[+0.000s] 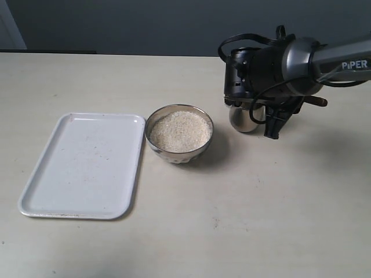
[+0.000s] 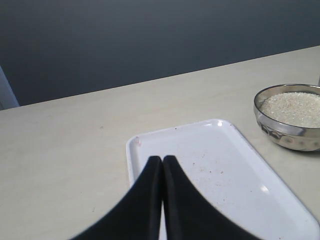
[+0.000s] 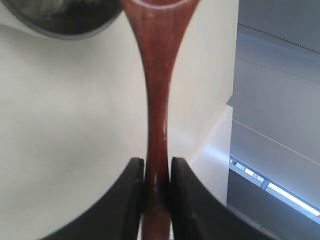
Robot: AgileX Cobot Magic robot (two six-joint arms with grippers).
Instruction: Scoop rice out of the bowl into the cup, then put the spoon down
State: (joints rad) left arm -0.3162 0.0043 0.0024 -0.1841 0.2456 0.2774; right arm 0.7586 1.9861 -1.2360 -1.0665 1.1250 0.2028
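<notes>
The steel bowl (image 1: pixel 176 155) stands mid-table, filled with a heap of white rice (image 1: pixel 180 131); the left wrist view also catches the bowl (image 2: pixel 286 136) and rice (image 2: pixel 295 107). To its right the steel cup (image 1: pixel 243 120) is half hidden behind my right arm. My right gripper (image 1: pixel 277 119) is shut on the reddish-brown wooden spoon (image 3: pixel 157 100), whose handle end (image 1: pixel 317 101) sticks out to the right. The scoop is cut off at the frame edge beside the cup's rim (image 3: pixel 65 22). My left gripper (image 2: pixel 162 161) is shut, empty, and not in the exterior view.
A white rectangular tray (image 1: pixel 87 165) lies left of the bowl, with a few specks on it; my left gripper hangs above table height. The beige table ends at a dark wall behind.
</notes>
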